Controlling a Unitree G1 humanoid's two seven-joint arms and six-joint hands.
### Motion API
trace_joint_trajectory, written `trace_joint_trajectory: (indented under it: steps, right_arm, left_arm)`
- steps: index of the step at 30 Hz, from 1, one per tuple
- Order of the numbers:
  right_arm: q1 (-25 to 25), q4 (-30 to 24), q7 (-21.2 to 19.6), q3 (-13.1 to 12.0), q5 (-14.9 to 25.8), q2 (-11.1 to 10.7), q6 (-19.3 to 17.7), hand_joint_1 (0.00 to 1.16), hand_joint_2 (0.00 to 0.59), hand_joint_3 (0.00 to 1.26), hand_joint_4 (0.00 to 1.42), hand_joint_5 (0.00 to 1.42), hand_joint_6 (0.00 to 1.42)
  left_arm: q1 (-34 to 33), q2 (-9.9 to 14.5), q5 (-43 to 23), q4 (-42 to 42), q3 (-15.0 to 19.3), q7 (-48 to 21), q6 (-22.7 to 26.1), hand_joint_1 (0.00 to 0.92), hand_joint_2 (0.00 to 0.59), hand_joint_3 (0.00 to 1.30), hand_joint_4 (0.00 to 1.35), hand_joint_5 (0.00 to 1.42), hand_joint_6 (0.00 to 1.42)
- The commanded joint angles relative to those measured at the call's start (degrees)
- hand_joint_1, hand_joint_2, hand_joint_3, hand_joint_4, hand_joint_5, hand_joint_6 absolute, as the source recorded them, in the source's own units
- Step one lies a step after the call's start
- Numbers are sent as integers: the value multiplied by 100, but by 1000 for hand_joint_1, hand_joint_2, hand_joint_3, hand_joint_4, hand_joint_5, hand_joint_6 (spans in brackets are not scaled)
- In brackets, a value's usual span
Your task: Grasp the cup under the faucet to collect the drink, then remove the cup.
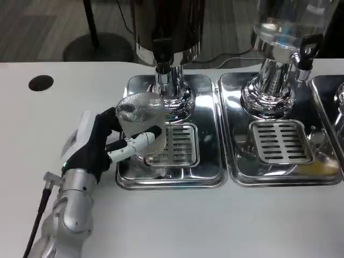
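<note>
I have the left hand (102, 145) wrapped around the clear plastic cup (141, 126), its white and black fingers (141, 141) curled across the front of the cup wall and the thumb side behind it, so the cup is firmly held. The cup sits tilted a little, its mouth leaning back toward me and to the left, over the left edge of the slotted grate (174, 144) in the left drip tray (166, 180). It is near the chrome base of the left dispenser (171, 94) but, as I judge it, not squarely under the faucet (162, 69), whose spout hangs just above and slightly right of the rim. So I read this as the positioning step: the cup is grasped and being brought under the spout, with nothing collected yet as far as I can tell; the cup looks empty, though the ribbed plastic makes that hard to confirm. The next move calls for sliding the cup a touch to the right and farther back, then levelling it so the mouth faces straight up beneath the spout. I would keep the grip steady and gentle, since thin plastic like this will likely buckle under a hard squeeze. I also want to avoid knocking the rim against the chrome column. The second dispenser (279, 86) and its tray (269, 174) stand to the right, well apart from the work.
</note>
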Motion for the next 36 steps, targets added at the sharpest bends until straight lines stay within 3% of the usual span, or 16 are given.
trace_joint_trajectory:
  steps: [1,21,36]
  right_arm:
    - [19,-126,24,-51,30,37,-72,651,457,174,194,107,62]
    - [30,-76,6,-33,21,79,-103,652,457,174,194,107,62]
    - [53,-97,7,-34,13,82,-123,652,457,174,194,107,62]
  left_arm:
    - [-6,6,87,-198,-78,87,-186,504,242,419,515,363,328]
    - [438,30,77,-794,-134,77,-251,493,240,441,509,375,328]
    - [180,27,-21,-384,70,79,-109,491,241,442,517,375,328]
